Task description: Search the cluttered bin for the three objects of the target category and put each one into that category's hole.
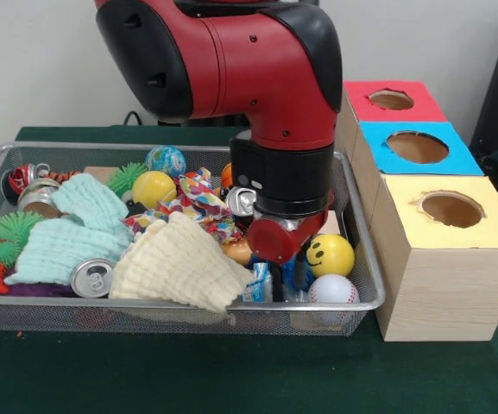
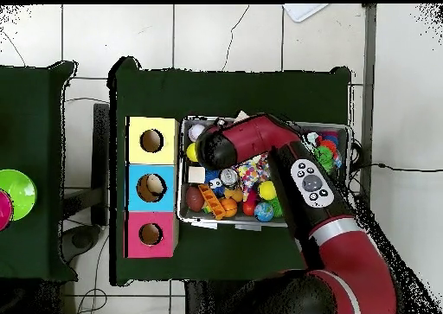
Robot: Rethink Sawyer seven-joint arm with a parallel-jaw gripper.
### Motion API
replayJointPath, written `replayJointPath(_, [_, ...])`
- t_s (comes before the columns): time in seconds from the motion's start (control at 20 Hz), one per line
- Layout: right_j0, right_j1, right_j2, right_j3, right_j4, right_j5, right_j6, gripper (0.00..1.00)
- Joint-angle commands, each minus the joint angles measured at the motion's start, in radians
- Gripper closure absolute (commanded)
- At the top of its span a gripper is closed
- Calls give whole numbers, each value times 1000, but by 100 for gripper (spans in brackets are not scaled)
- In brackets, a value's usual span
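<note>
The wire bin (image 1: 188, 308) is packed with clutter. My gripper (image 1: 285, 259) is low in the bin's right part, under the red wrist, between a yellow smiley ball (image 1: 330, 254) and a yellow cloth (image 1: 179, 267). Clutter and the wrist hide its tip, so its state does not show. A baseball (image 1: 333, 290) lies just in front of the smiley ball. Drink cans lie at the front left (image 1: 91, 278), at the back left (image 1: 40, 197) and behind the wrist (image 1: 242, 200). In the overhead view the arm (image 2: 251, 142) covers part of the bin.
Right of the bin stands a row of boxes with a red-topped hole (image 1: 391, 99), a blue one (image 1: 417, 147) and a yellow one (image 1: 451, 209). A mint cloth (image 1: 72, 228), a yellow ball (image 1: 154, 188), a globe ball (image 1: 166, 160) and spiky toys (image 1: 7, 233) fill the left half.
</note>
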Motion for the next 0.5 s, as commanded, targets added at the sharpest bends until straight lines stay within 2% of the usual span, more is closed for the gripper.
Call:
replayJointPath(0.05, [19, 63, -45, 35, -92, -94, -13, 0])
replayJointPath(0.5, [40, 83, -80, 8, -121, -98, -36, 0])
